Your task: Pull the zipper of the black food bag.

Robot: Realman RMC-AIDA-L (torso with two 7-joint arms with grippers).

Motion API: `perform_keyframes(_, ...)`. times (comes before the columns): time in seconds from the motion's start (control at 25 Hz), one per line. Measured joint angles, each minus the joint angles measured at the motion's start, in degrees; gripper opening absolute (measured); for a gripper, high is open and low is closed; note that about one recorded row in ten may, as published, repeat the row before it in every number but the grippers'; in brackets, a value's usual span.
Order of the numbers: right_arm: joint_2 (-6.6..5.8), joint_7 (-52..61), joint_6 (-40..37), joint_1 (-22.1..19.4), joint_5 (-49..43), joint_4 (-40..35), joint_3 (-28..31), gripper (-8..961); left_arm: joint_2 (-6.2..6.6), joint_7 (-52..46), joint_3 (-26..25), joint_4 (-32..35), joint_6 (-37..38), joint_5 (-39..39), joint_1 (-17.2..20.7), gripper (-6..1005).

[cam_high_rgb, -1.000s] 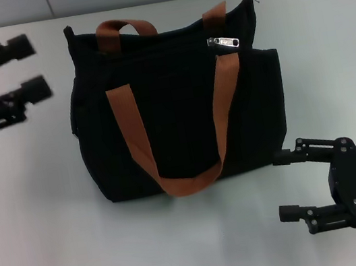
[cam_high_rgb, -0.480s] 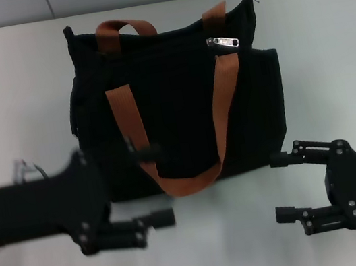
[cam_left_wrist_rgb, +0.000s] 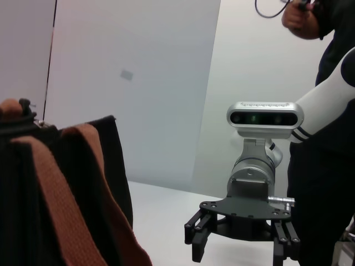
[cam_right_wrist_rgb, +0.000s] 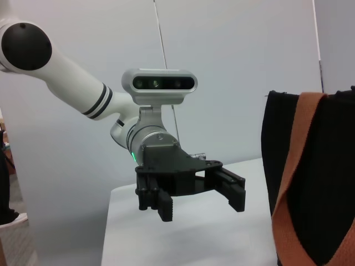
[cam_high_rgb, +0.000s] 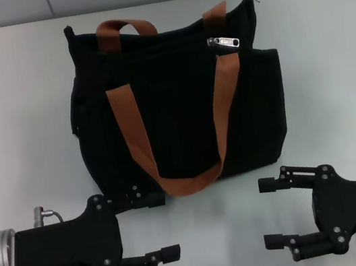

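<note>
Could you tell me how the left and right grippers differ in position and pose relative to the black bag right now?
The left gripper sits at the near-left corner of the black food bag, its upper finger at the bag's bottom edge; the right gripper lies clear of the bag, off its near-right corner. The left points toward the robot's right, the right toward its left. Both are open, low over the table, far from the zipper.

Orange strap [cam_high_rgb: 228, 107] crosses just below zipper [cam_high_rgb: 224, 42]; table [cam_high_rgb: 331, 66] beside bag open.

left hand [cam_high_rgb: 154, 226]: upper finger overlaps black food bag [cam_high_rgb: 173, 106] edge | right arm cut by frame edge
</note>
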Motion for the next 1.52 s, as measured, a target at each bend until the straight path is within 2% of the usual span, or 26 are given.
perform_keyframes(0.68, 0.16, -0.74, 1.23, 1.05, -0.07, 1.62, -0.02, 817, 0.56, -0.01, 0.18, -0.14, 0.25, 1.51, 0.23, 798)
perform_keyframes(1.52, 0.17, -0.78, 1.31, 1.46, -0.06, 1.71, -0.02, 817, 0.57, 0.16, 0.22, -0.14, 0.09, 1.51, 0.45, 798)
